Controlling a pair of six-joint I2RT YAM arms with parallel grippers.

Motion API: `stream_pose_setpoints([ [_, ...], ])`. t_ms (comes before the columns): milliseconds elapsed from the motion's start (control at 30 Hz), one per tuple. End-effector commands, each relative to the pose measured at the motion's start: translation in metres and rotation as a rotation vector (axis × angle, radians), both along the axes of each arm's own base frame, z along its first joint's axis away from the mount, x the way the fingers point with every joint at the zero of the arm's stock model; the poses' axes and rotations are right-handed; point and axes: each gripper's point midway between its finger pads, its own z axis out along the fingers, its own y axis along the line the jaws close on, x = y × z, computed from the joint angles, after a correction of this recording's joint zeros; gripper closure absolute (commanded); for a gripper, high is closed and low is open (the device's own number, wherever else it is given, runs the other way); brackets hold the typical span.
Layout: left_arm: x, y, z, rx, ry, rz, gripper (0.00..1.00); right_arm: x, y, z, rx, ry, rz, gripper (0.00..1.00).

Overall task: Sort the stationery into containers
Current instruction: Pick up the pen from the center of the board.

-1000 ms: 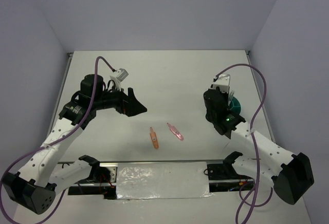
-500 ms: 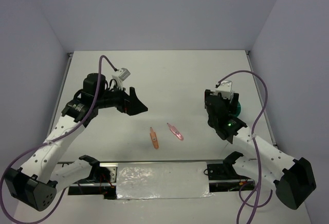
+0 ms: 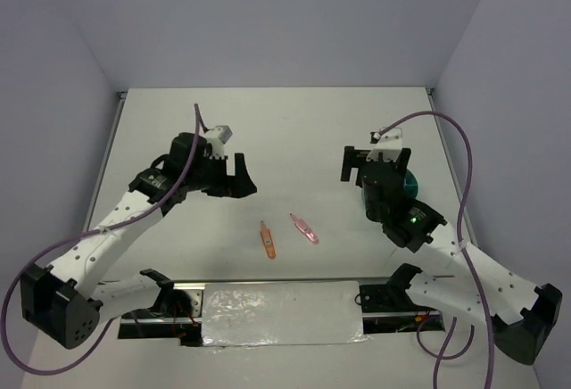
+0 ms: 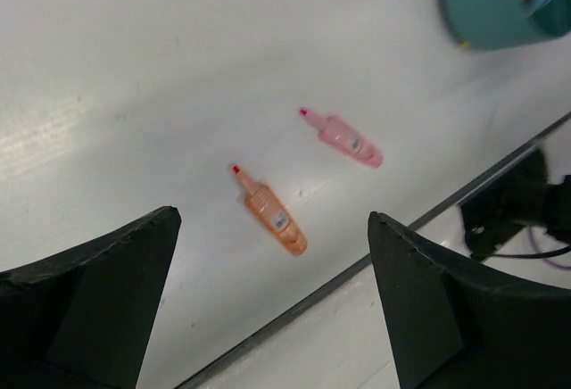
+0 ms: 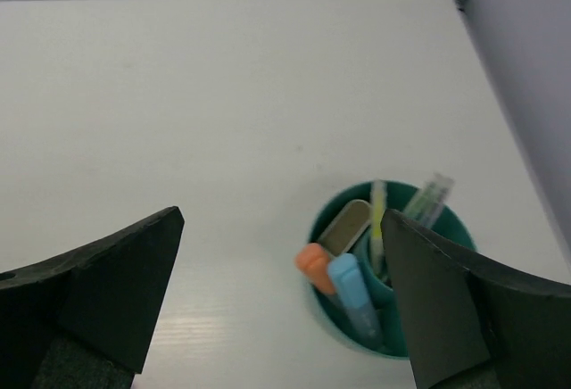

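Note:
An orange highlighter (image 3: 267, 240) (image 4: 270, 212) and a pink highlighter (image 3: 304, 228) (image 4: 348, 140) lie side by side on the white table, near its front edge. The teal cup (image 3: 409, 184) (image 5: 332, 318) stands at the right. It holds an orange highlighter (image 5: 312, 264), a light blue tube (image 5: 352, 295), a grey flat item (image 5: 345, 227) and thin pens (image 5: 378, 215). My left gripper (image 3: 243, 181) (image 4: 272, 218) hangs open and empty above the table, left of the two highlighters. My right gripper (image 3: 354, 164) (image 5: 282, 216) is open and empty, just left of the cup.
A dark rail (image 3: 268, 285) and a clear plastic sheet (image 3: 281, 315) run along the table's near edge. Grey walls close in the left, back and right sides. The right arm's purple cable (image 3: 459, 166) arches off to the right, down beside the arm.
My right gripper has opened and swung left, away from above the cup. The left arm has moved lower.

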Motion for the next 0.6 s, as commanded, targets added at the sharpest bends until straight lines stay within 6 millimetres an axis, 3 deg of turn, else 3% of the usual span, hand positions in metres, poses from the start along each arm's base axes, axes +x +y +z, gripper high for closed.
stream_pose_setpoints([
  [0,-0.011,0.009,-0.046,0.143,0.144,0.153,0.01,-0.008,0.039,0.014,0.027,0.039,0.133,0.00],
  [67,-0.019,0.007,-0.065,0.194,0.210,0.230,0.01,-0.013,0.059,-0.001,0.058,0.115,0.177,0.00],
  [100,-0.023,0.009,-0.076,0.219,0.252,0.291,0.01,-0.014,0.066,0.003,0.082,0.126,0.191,0.00],
  [333,-0.062,-0.016,-0.113,0.300,0.343,0.327,0.03,-0.036,0.092,-0.022,0.146,0.233,0.257,0.00],
  [500,-0.061,-0.035,-0.127,0.335,0.348,0.342,0.08,-0.052,0.099,-0.032,0.171,0.263,0.295,0.00],
  [567,-0.060,-0.042,-0.136,0.379,0.357,0.351,0.09,-0.055,0.091,-0.031,0.170,0.264,0.264,0.00],
])
